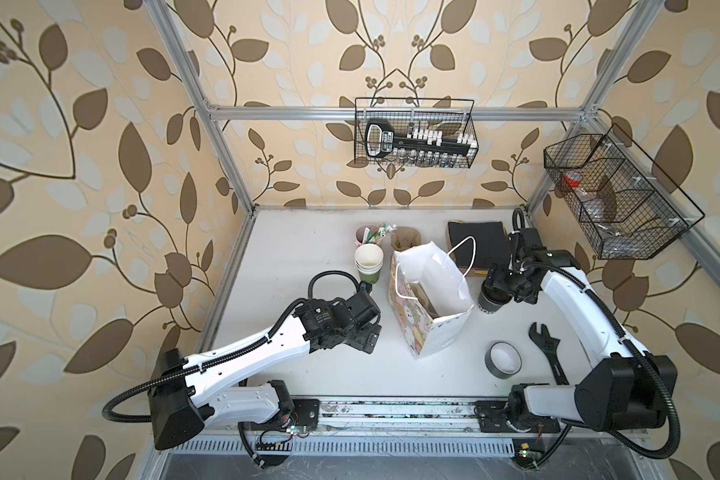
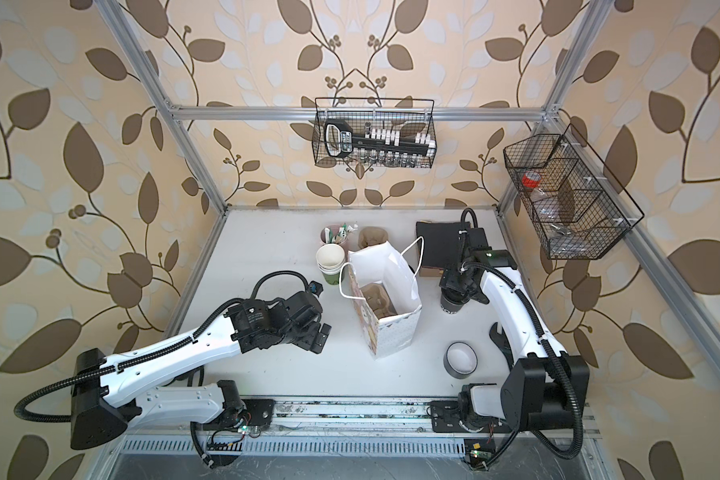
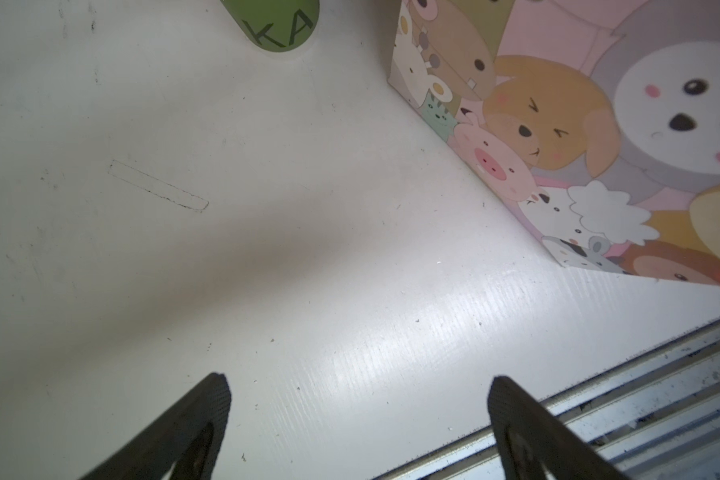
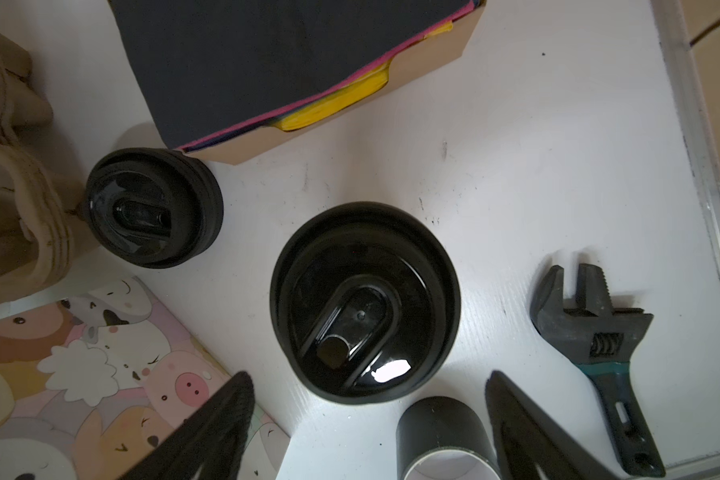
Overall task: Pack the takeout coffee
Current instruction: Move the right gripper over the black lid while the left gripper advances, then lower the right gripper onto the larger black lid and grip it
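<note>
The takeout coffee (image 1: 489,306) (image 2: 451,306) is a dark cup with a black lid and stands upright on the white table, right of the bag. In the right wrist view its lid (image 4: 364,303) fills the middle. My right gripper (image 4: 368,380) (image 1: 501,286) hangs directly over it, jaws wide apart, touching nothing. The paper bag (image 1: 443,332) (image 2: 391,332) (image 4: 100,374), printed with cartoon animals, stands open at the table's centre with a cardboard carrier (image 2: 375,297) inside. My left gripper (image 3: 358,386) (image 1: 371,334) is open and empty, well above the table left of the bag (image 3: 578,145).
A stack of black lids (image 4: 154,208) sits beside a box of coloured paper (image 4: 287,62) (image 1: 479,245). White-and-green cups (image 1: 368,259) and cardboard carriers (image 1: 404,239) stand behind the bag. A tape roll (image 1: 503,359) (image 4: 445,436) and a wrench (image 1: 547,345) (image 4: 595,332) lie near the right arm.
</note>
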Tool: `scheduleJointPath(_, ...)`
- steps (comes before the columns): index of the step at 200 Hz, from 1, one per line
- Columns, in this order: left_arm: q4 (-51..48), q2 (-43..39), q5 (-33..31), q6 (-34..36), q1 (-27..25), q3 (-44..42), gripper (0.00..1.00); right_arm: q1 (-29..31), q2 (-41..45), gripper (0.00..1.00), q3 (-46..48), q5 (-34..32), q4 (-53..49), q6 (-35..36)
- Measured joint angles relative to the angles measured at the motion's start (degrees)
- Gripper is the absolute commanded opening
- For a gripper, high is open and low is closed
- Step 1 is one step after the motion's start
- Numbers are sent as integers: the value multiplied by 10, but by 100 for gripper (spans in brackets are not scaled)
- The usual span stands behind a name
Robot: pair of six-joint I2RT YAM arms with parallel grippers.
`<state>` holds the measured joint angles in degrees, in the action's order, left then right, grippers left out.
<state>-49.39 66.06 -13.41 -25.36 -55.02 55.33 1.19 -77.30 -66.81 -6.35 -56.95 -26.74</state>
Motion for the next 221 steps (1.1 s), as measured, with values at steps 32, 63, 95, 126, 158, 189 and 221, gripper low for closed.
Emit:
scheduleJointPath(32, -1, -35, 0, 12, 0, -13, 99, 0, -16, 87, 0, 0, 0, 4)
scheduleJointPath(63, 0, -52, -3, 13, 0, -14, 99, 0, -29, 85, -1, 1, 0, 9)
scheduleJointPath(95, 8, -80, -4, 14, 0, -33, 99, 0, -39, 85, -8, 4, -1, 13)
scheduleJointPath(126, 13, -91, -4, 17, 0, -38, 99, 0, -45, 85, -13, 4, -2, 14)
scheduleJointPath(158, 17, -91, 4, 29, 0, -41, 99, -1, -54, 85, -15, 7, -2, 18)
scheduleJointPath(189, 31, -105, 17, 42, 0, -58, 99, -2, -57, 85, -16, 9, -2, 22)
scheduleJointPath(221, 53, -148, 30, 56, 0, -85, 99, -2, -58, 83, -16, 11, -2, 24)
